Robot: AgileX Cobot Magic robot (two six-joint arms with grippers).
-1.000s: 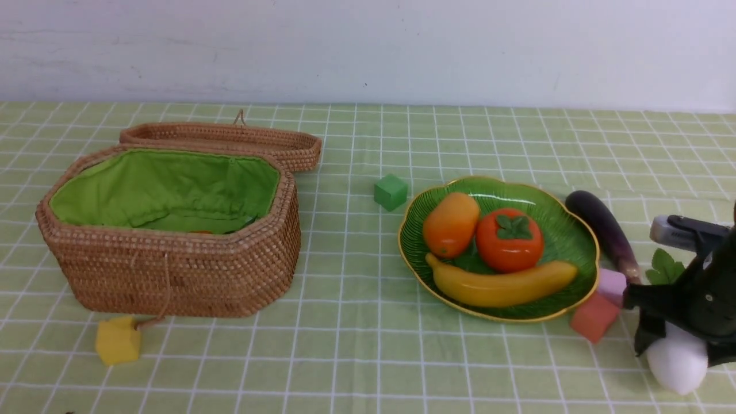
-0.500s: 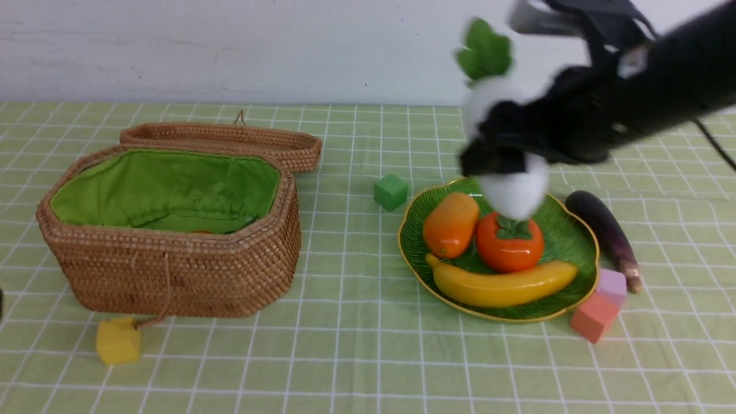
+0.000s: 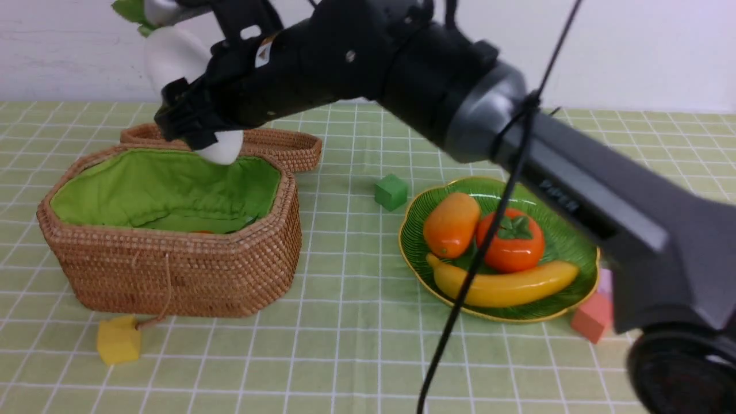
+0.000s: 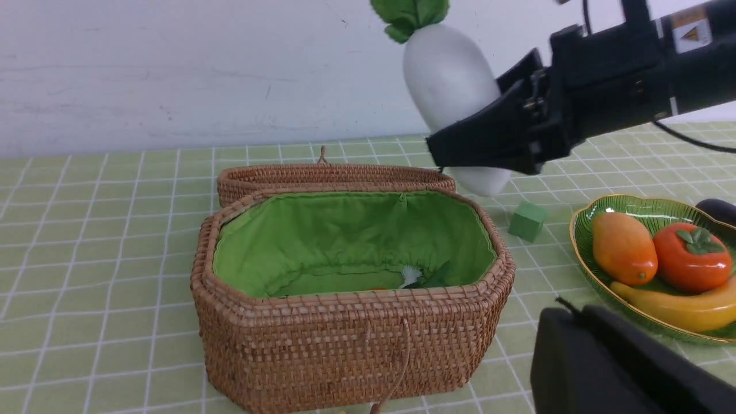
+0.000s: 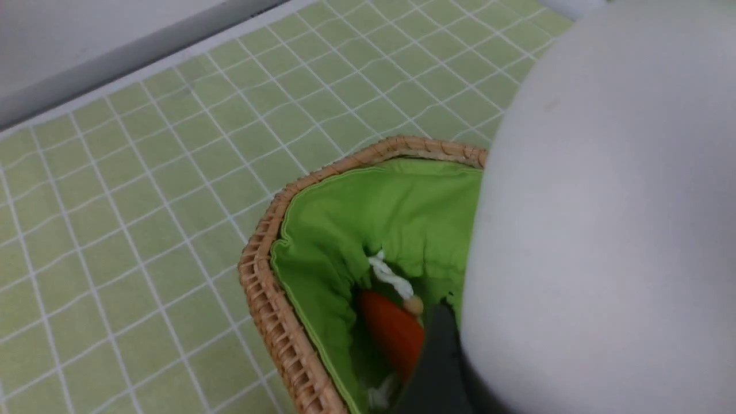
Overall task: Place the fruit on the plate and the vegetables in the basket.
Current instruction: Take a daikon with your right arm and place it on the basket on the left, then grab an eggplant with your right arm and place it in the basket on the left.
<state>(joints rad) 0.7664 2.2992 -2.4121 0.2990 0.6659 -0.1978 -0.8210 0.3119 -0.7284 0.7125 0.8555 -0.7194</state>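
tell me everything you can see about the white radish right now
The white radish is plump, smooth and glossy like plastic, with green leaves on top. It hangs nearly upright, root end down, in the air over the back part of the open basket, clamped in the right claw. Only the claw touches it.

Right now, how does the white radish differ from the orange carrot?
The radish is held in the air by the right end effector, above the basket; the carrot already lies inside the basket on its green lining. The radish is white, plump and in full view; the carrot is orange-red and mostly hidden by the basket's wall and the radish. Both are glossy toy vegetables, away from the plate of fruit.
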